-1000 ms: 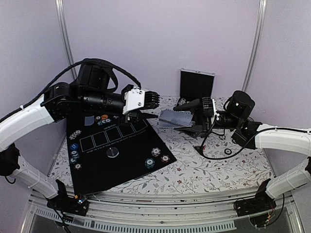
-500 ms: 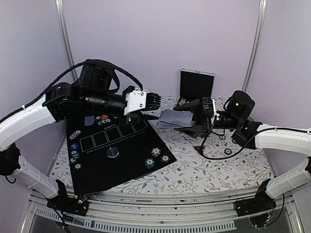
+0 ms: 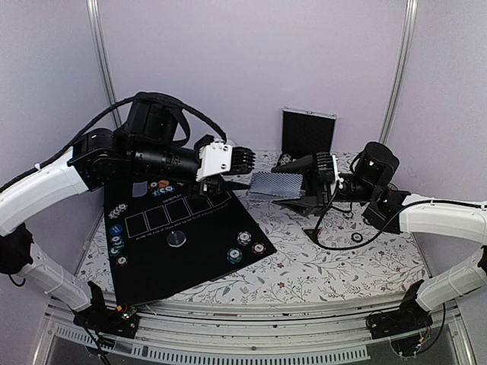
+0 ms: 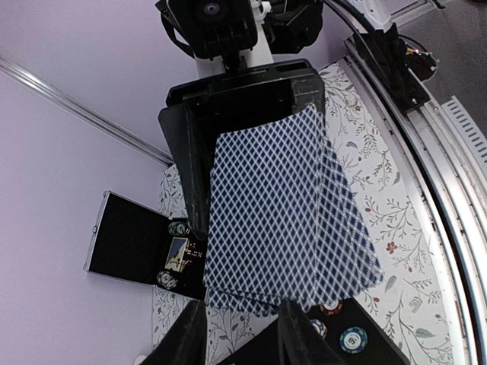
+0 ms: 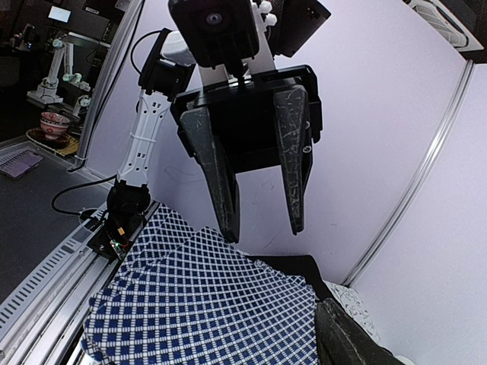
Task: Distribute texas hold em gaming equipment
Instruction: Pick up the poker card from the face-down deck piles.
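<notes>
Over floral tablecloth (image 3: 327,266), L gripper (image 5: 263,232) has edged rightward up to playing cards (image 4: 289,220) pinched mid-air by R gripper (image 3: 303,185), L fingers spread a bit wider, prob. set to draw top card for dealing.

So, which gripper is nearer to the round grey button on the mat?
Left. The left gripper hovers at the far corner of the mat, beyond the button; the right gripper is off the mat, further right.
</notes>
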